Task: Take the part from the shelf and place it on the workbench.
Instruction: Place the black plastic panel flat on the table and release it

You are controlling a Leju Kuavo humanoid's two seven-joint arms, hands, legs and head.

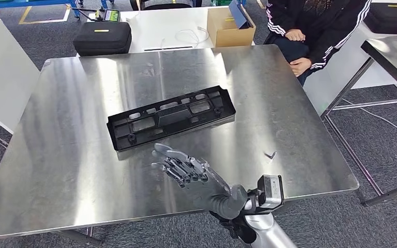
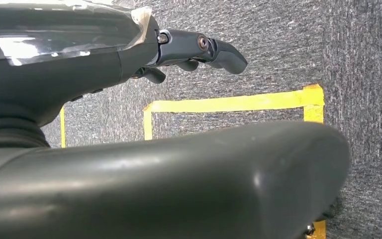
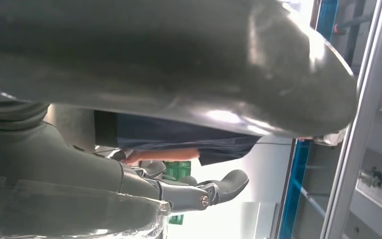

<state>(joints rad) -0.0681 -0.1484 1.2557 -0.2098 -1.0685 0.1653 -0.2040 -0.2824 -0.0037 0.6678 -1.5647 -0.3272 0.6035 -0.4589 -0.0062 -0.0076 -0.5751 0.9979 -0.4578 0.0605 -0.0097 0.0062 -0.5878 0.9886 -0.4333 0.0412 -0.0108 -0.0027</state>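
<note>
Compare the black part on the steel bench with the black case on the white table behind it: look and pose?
The black part is a flat, open frame with cutouts, lying diagonally on the steel workbench; the black case is a solid, closed box with a yellow label, sitting roughly square on the white table. Both are black, and neither is touched by a hand.

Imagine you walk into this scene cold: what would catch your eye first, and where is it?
First, the long black plastic frame part lying flat and askew near the middle of the shiny steel workbench. Next, the robot's right hand, fingers spread, empty, over the near edge just short of the part. A seated person in a black striped jacket waits beyond the far right corner.
</note>
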